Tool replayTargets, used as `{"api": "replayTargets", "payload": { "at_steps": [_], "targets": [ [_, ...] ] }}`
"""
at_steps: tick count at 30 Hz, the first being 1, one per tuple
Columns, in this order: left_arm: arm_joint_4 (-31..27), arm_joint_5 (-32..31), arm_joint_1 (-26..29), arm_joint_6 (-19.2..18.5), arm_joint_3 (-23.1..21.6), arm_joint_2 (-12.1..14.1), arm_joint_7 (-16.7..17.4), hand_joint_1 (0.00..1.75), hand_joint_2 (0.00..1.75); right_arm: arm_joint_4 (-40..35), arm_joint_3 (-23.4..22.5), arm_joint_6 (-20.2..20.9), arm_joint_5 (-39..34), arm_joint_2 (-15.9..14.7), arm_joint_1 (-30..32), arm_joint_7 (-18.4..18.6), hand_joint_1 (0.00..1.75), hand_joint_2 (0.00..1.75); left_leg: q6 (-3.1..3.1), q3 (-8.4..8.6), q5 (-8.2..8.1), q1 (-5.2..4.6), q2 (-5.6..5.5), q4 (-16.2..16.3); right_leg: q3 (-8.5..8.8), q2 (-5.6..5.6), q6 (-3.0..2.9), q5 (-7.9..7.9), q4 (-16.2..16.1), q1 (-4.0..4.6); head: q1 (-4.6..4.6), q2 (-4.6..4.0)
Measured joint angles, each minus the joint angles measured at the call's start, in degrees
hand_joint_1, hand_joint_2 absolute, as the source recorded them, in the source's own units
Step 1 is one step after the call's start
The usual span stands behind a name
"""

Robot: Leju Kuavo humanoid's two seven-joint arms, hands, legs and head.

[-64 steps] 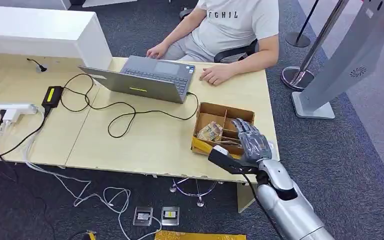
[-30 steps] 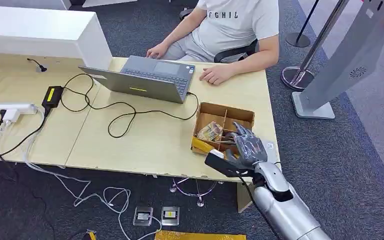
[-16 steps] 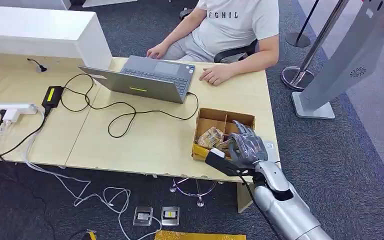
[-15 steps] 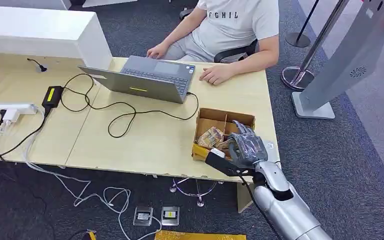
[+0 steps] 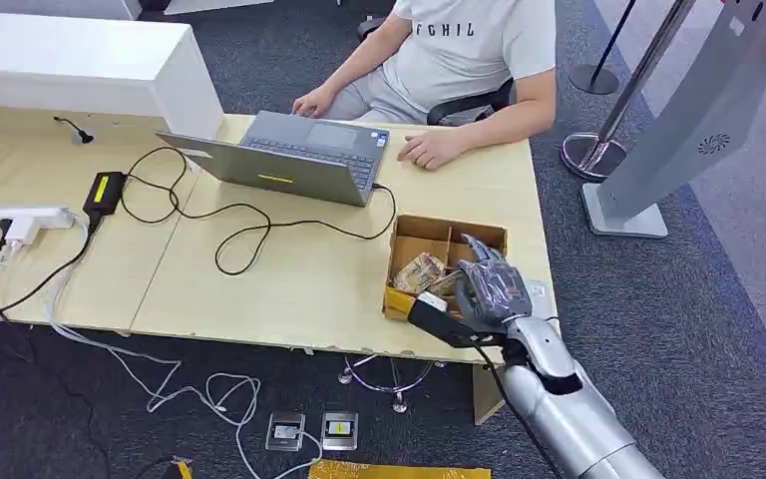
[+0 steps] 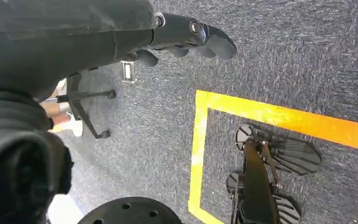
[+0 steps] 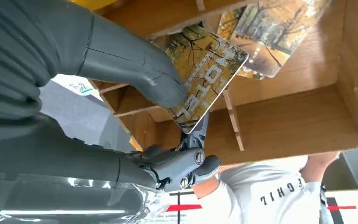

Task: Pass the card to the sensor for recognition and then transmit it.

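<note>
My right robot hand [image 7: 135, 112] pinches the card [image 7: 204, 74] between thumb and fingers over the divided box [image 5: 421, 236] at the worktop's [image 5: 299, 279] right edge. The card's long axis angles out past my fingertips. My left robot hand [image 6: 177, 37] hangs empty over the floor, fingers loosely extended.

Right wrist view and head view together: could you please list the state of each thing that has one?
card: pinched by right hand, lifted above box
box: open, more cards inside
laptop: open
left hand: holds nothing, hanging over floor
</note>
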Motion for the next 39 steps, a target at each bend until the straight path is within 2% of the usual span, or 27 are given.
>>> {"api": "replayTargets", "payload": {
  "at_steps": [4,13,23,30,39],
  "targets": [
    [0.00,0.09,0.11,0.11,0.00,0.00,-0.22,0.00,0.00,-0.59,-0.15,-2.16,0.70,-0.02,-2.57,-0.37,1.75,1.75,0.00,0.01,0.01,0.00,0.00,0.01,0.00,0.01,0.00,0.01,0.00,0.00,0.00,0.00],
    [0.00,-0.09,0.13,0.15,0.00,-0.07,-0.61,0.00,0.00,-7.85,-3.50,-0.70,2.99,-0.09,-7.18,-0.06,1.75,1.75,0.00,0.02,0.01,0.00,0.00,0.01,0.00,0.00,0.00,0.01,0.00,0.00,0.00,0.00],
    [0.00,-0.22,0.10,0.35,0.00,-0.52,-1.03,0.00,0.00,-11.21,-5.94,-2.64,4.35,0.74,-8.86,-1.55,1.75,1.75,0.00,0.01,0.01,0.00,-0.01,0.01,0.01,-0.02,0.00,0.01,0.00,0.00,0.00,0.00],
    [0.00,-0.41,0.06,0.31,0.00,-0.72,-1.03,0.00,0.00,-10.67,-6.23,-4.74,4.83,1.77,-9.14,-2.34,1.75,1.75,0.00,0.01,0.01,0.00,-0.01,0.01,0.00,-0.01,0.00,0.00,0.01,0.00,-0.02,0.00],
    [0.00,-1.31,-0.19,0.28,-0.04,-1.16,-1.03,0.00,0.00,-4.28,-7.08,-7.63,5.66,2.95,-11.60,-2.93,1.75,1.75,0.00,0.00,0.01,0.00,-0.01,0.01,0.01,-0.01,0.00,0.01,0.00,0.00,0.00,0.00]
  ]
}}
